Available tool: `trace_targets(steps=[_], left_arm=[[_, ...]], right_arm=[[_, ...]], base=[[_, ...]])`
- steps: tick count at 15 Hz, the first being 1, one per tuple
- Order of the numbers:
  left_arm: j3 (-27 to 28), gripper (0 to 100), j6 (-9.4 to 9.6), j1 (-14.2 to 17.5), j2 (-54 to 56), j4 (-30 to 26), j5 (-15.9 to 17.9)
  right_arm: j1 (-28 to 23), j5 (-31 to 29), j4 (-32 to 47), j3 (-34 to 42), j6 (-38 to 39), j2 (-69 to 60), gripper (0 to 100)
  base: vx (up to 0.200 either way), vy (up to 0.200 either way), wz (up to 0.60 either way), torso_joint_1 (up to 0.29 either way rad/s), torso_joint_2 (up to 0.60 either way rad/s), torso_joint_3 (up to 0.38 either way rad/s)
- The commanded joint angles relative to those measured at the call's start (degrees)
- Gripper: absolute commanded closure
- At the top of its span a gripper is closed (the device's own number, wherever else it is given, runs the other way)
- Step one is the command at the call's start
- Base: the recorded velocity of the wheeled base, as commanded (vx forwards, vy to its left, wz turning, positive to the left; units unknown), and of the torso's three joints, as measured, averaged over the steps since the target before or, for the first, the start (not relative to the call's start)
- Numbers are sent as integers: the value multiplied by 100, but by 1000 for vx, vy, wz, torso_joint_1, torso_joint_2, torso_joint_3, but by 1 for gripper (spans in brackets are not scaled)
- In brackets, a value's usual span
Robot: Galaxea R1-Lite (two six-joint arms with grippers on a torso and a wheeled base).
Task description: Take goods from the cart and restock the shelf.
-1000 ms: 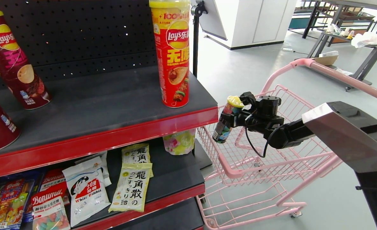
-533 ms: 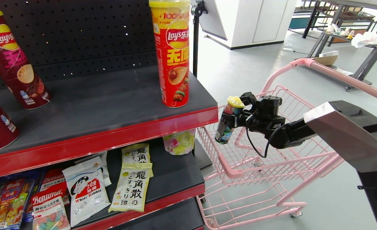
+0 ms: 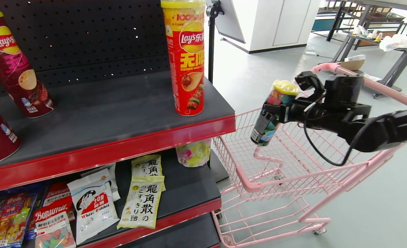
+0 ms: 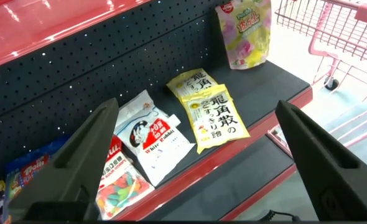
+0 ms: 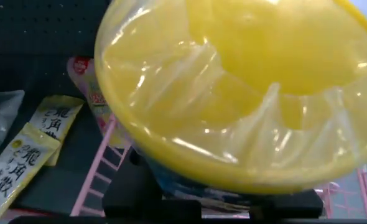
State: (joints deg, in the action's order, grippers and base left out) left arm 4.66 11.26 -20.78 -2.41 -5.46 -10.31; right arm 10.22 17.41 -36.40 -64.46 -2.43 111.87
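Grey flooring lies behind a shelf (image 3: pixel 120 113) with red front edges, and a pink wire cart (image 3: pixel 279 179) is parked just beside its end. On the upper board a tall red tube (image 3: pixel 186 58) is stood upright near the cart-side corner. Dark red tubes (image 3: pixel 17 65) are leaned at the far end, and bare board is left between them.

A can (image 3: pixel 268 119) with a yellow lid (image 3: pixel 286 87) is clamped in the right pincer (image 3: pixel 287 101). It is held in the air above the cart's basket, clear of the wire and well apart from the shelf. The can is gripped across its side near the top and tilted, with the lid leaning toward the arm. The base is thereby left free, presumably so that it can be set down flat on a board. The height seems to have been chosen so that the wire rim and the shelf's red edge can be passed over on the way across.

On the right wrist view the yellow lid (image 5: pixel 246 87) is seen close up from above.

The left pincer (image 4: pixel 196 106) is held with its fingers wide apart and nothing between them. It faces the lower shelf (image 4: pixel 246 168), where flat sweet bags (image 4: pixel 214 118) are laid. It is probably parked there to stay out of the other arm's way.

The task is judged to be in its carrying step, and the can is not yet placed.
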Motion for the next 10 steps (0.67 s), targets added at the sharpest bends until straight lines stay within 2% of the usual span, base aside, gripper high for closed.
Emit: trace_targets(steps=[1, 3, 4, 6, 8, 10], left_arm=[[0, 0, -1, -5, -119, 1, -6], [0, 0, -1, -22, -295, 1, 38], [0, 0, 16, -13, -383, 1, 12], [0, 0, 51, -13, -488, 1, 3], [97, 0, 78, 13, -506, 1, -23], [633, 0, 78, 4, -1033, -8, 3]], right_arm=[[-125, -53, 810, 1349, 23, -2346, 100], [-345, -264, 1645, 1876, 40, -3602, 100], [-362, -176, 2418, 2069, 49, -4437, 100], [-213, 623, 3491, 2368, 32, -5492, 100], [-99, 615, 3605, 2667, 5, -5817, 100], [-90, 588, 3605, 2702, -4, -5773, 100]], base=[[0, 0, 0, 0, 0, 0], [0, 0, 0, 0, 0, 0], [0, 0, 0, 0, 0, 0], [0, 0, 0, 0, 0, 0], [0, 0, 0, 0, 0, 0], [0, 0, 0, 0, 0, 0]])
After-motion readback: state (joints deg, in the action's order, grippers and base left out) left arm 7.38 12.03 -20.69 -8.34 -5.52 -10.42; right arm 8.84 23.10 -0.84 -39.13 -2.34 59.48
